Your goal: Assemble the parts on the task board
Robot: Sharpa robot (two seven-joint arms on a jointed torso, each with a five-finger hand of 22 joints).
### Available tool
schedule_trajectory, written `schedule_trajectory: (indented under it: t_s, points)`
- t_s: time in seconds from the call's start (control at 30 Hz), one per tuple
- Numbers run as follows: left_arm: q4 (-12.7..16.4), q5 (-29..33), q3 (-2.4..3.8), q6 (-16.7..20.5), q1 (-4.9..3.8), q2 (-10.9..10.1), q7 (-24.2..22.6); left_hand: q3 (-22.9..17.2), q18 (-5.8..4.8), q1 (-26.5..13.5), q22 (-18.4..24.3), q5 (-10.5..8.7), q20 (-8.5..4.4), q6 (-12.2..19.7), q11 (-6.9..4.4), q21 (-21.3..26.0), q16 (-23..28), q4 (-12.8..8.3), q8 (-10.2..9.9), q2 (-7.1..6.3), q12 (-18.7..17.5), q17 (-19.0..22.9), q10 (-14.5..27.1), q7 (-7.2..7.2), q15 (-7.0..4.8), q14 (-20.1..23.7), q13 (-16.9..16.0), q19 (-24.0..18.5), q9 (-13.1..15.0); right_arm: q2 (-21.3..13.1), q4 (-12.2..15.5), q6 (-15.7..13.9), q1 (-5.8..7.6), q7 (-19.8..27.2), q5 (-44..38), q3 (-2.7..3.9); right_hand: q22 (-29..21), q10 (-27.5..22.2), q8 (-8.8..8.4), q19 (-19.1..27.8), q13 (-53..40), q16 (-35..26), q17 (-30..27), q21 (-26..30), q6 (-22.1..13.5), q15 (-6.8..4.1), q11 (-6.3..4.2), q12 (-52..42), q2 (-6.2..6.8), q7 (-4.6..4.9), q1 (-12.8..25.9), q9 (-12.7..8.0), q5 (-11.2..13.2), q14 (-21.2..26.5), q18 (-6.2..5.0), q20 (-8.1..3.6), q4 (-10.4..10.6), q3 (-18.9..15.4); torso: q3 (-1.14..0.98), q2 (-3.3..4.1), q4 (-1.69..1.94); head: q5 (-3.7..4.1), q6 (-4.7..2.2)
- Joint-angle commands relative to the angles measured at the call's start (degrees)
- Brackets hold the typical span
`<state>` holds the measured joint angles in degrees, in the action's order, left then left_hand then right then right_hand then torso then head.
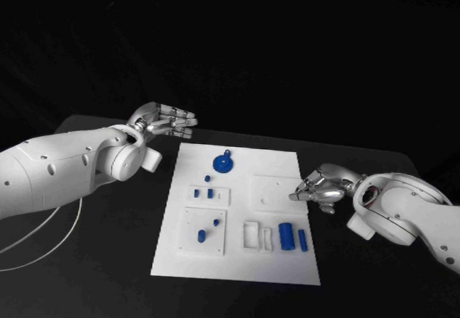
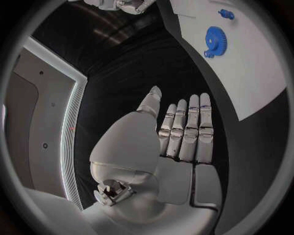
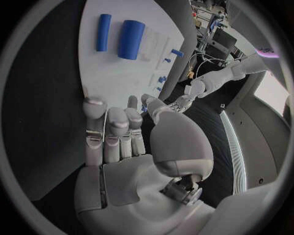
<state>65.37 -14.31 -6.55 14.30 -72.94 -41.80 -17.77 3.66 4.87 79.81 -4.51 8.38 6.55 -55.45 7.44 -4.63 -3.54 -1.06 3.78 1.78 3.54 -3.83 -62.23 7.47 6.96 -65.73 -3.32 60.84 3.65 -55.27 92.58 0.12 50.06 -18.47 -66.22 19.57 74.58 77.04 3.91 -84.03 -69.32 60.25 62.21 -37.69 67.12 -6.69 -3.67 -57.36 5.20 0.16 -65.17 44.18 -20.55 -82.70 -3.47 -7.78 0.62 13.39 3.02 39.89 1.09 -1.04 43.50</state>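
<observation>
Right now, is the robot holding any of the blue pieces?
No. The left hand and right hand both hold nothing; the blue gear lies on the task board.

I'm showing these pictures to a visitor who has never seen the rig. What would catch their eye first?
The white task board glows in the middle of the black table, with a blue gear near its far end and two blue cylinders near its near right corner. Either side hover the silver hands, the left hand off the far left corner and the right hand at the right edge, both holding nothing.
</observation>
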Motion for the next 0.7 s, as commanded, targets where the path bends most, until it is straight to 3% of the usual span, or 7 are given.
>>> schedule_trajectory:
  t_s: [0.03, 0.13, 0.2, 0.27, 0.43, 0.57, 0.7]
  points:
    - [0.2, 2.9, 0.05, 0.3, 0.03, -0.1, -1.9, 0.3, -0.67, -0.4, -0.1, 0.09, -0.08, -0.6, -0.37, -0.3, -0.1, -0.2, 0.1, 0.05, -0.1, 0.0, -0.2, -0.28, 0.18, -0.1, 0.0, 0.4, 0.0, -0.9, 1.1, 4.3, 0.07, -5.7, 2.0, 0.02, 0.4, 0.6, -0.21, -2.5, -0.6, 0.5, 0.6, -0.6, -0.3, 0.09, -0.01, 0.1, -0.24, 0.16, 0.0, 0.9, 2.6, -0.4, -0.14, -0.02, 0.3, 0.1, 0.11, -0.07, 0.12, 0.77, 0.5]
    - [0.1, 3.1, 0.05, 0.1, 0.04, -0.3, -2.3, 0.5, -0.66, -0.8, 0.0, -0.06, 0.04, -1.0, -0.48, -0.2, 0.0, -0.2, 0.0, -0.05, -0.1, 0.0, -0.4, -0.22, 0.37, 0.5, 0.0, 0.3, 0.0, -1.8, 2.2, 5.7, 0.1, -6.3, 0.5, 0.02, 1.1, 1.3, -0.28, -2.6, -1.8, 0.6, 1.3, -1.2, 0.4, 0.04, -0.14, -0.5, 0.02, -0.04, -1.4, 0.6, 3.8, -0.5, -0.11, -0.05, -1.2, 0.2, 0.07, -0.12, 0.08, 1.04, 0.71]
    - [0.0, 3.2, 0.05, -0.3, 0.04, -0.3, -2.6, 1.2, -0.65, -1.9, 0.0, -3.79, 0.14, -0.8, -0.45, -0.1, 0.0, 0.3, 0.0, -0.45, -0.1, 0.0, -0.5, -0.24, 0.45, 0.6, -0.1, 0.2, 0.0, -2.1, 2.9, 6.5, 0.11, -6.9, -0.2, 0.02, 1.6, 1.6, -0.26, -2.7, -2.5, 0.8, 1.8, -2.0, 0.8, 0.0, -0.19, -0.9, 0.27, -0.14, -1.3, 0.1, 3.8, -0.7, -0.12, -0.08, -0.8, 0.0, 0.07, -0.13, 0.06, 1.29, 0.81]
    - [-0.1, 3.2, 0.04, -0.9, 0.04, -0.4, -2.9, 2.0, -0.62, -2.8, 0.1, -5.29, 0.24, -0.1, -0.39, -0.1, 0.0, 0.7, -0.1, -1.24, -0.2, 0.0, -0.1, -0.17, 0.55, 0.8, 0.0, 0.1, -0.1, -2.4, 3.6, 7.2, 0.12, -7.8, -0.6, 0.0, 2.1, 1.8, -0.25, -2.8, -3.1, 1.0, 2.2, -2.5, 0.8, 0.0, -0.17, -1.0, 0.34, -0.11, -0.9, 0.0, 3.9, -0.7, -0.11, -0.1, -0.1, -0.4, 0.08, -0.18, 0.05, 1.39, 0.8]
    - [0.1, 2.8, 0.04, -2.2, 0.05, -0.5, -3.4, 2.4, -0.56, -3.6, 0.1, -5.24, 0.25, 0.9, -0.38, -0.1, 0.0, 0.8, 0.0, -1.75, -0.2, 0.0, -0.3, -0.22, 0.44, 0.4, -0.1, 0.2, -0.1, -2.3, 4.9, 6.2, 0.13, -11.9, 1.0, -0.16, 3.1, 2.5, -0.33, -3.0, -4.9, 1.5, 3.1, -4.0, 0.1, 0.06, 0.0, -2.5, 0.03, 0.18, -0.8, -0.9, 2.3, -0.9, -0.02, -0.04, 2.2, -0.9, 0.13, -0.12, 0.03, 1.26, 0.99]
    - [0.8, 3.1, 0.04, -2.2, 0.06, -0.6, -4.4, 1.8, -0.4, -3.5, -0.1, -4.51, -0.03, -1.6, -0.06, -0.4, 0.0, 0.4, 0.1, -0.87, -0.2, 0.0, -1.2, 0.56, 0.15, -0.5, 0.0, 1.0, 0.0, -2.2, 5.9, 5.9, 0.13, -17.4, 4.1, -0.66, 3.8, 2.8, -0.29, -3.0, -6.5, 1.5, 3.3, -4.5, -0.8, 0.33, 0.3, -3.4, -0.49, 0.75, 0.8, -4.5, -0.4, -1.0, -0.07, 0.16, 2.3, -1.9, 0.28, -0.13, 0.07, 1.37, 1.31]
    - [1.2, 3.6, 0.04, -2.3, 0.07, -0.7, -4.9, 1.8, -0.42, -3.6, 0.0, -4.31, -0.05, -1.5, 0.03, -0.4, 0.0, 0.2, -0.1, -0.67, -0.2, 0.0, -1.0, 0.39, 0.15, -0.5, 0.0, 1.0, 0.0, -2.1, 6.9, 7.4, 0.14, -21.1, 5.7, -1.07, 4.0, 2.8, -0.32, -3.0, -6.8, 1.4, 3.4, -4.3, -1.3, 0.6, 0.69, -2.8, -0.41, 1.31, 2.4, -8.0, 0.1, -1.0, -0.27, 0.44, 3.4, -4.3, 0.22, -0.05, 0.1, 1.27, 1.47]
